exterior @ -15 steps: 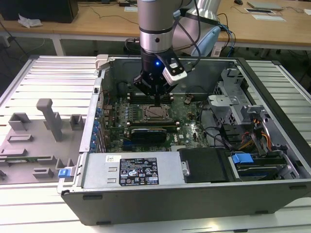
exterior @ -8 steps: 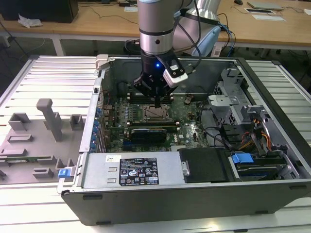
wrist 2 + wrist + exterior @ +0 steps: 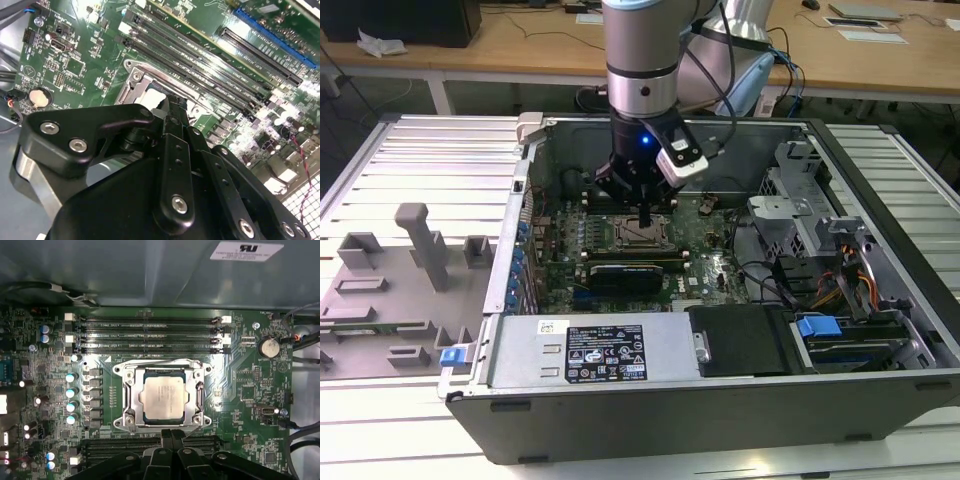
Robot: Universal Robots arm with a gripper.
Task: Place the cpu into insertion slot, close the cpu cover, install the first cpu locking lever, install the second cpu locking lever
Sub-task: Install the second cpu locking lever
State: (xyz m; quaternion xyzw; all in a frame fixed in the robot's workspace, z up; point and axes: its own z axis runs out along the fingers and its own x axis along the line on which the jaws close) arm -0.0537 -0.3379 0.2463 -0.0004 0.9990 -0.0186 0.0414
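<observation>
A: Exterior view first: what do you have, big to small?

B: Your open computer case [image 3: 880, 390] lies on the bench, the motherboard [image 3: 705, 262] inside it, and the gripper [image 3: 646, 215] hangs right over the insertion slot [image 3: 638, 235].

A: And the chip?

B: In the first wrist view your cpu [image 3: 163, 399] sits in the insertion slot, framed by the cpu cover [image 3: 131, 399], just beyond the fingertips. The fingers [image 3: 173, 437] are pressed together, holding nothing.
</observation>
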